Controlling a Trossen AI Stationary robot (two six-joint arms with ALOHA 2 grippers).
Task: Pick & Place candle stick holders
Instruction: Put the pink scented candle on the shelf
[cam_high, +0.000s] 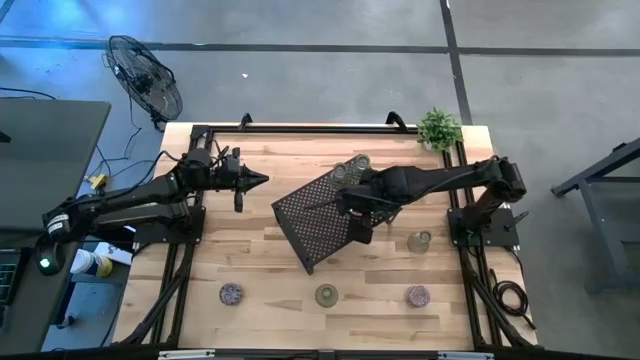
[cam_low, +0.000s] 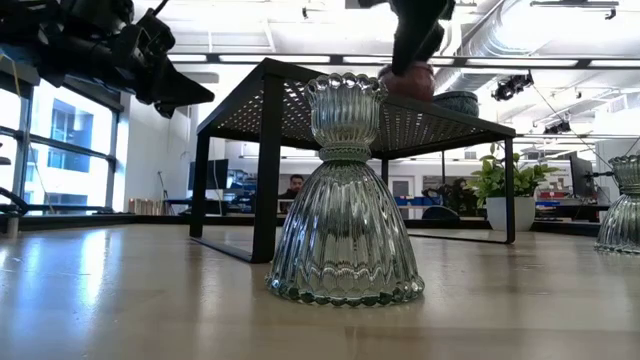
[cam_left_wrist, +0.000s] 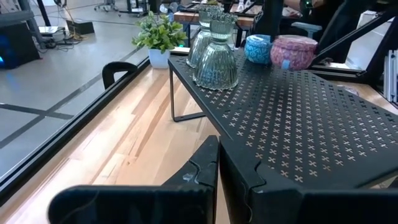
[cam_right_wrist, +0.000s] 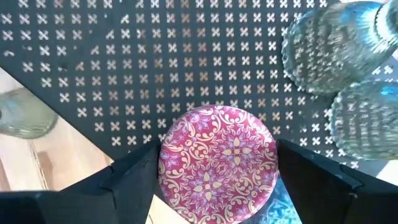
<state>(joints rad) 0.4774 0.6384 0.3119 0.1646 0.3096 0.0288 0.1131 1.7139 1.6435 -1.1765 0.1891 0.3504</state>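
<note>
A black mesh tray (cam_high: 310, 222) stands on legs mid-table. Two clear glass holders (cam_left_wrist: 216, 55) and a blue-topped holder (cam_left_wrist: 257, 48) stand on its far part. My right gripper (cam_right_wrist: 217, 180) is over the tray, shut on a pink mottled holder (cam_right_wrist: 217, 163). Two clear holders (cam_high: 327, 295) (cam_high: 419, 241) and two mottled holders (cam_high: 231, 294) (cam_high: 417, 296) stand on the table near the front. My left gripper (cam_high: 258, 182) is shut and empty, in the air left of the tray. My right gripper pinches the pink holder's round top by its two opposite sides (cam_right_wrist: 166, 167) between its two fingers (cam_right_wrist: 134, 180). The fingers come from above, pointing down. The holder is upright, with its base at the mesh (cam_left_wrist: 292, 65); whether it rests there or is just clear, I cannot tell.
A small green potted plant (cam_high: 438, 128) stands at the table's far right corner. The blue-topped holder (cam_right_wrist: 283, 202) stands close beside the pink one. There is bare wood left of the tray and between the front holders. A fan (cam_high: 145, 75) stands on the floor beyond the table.
</note>
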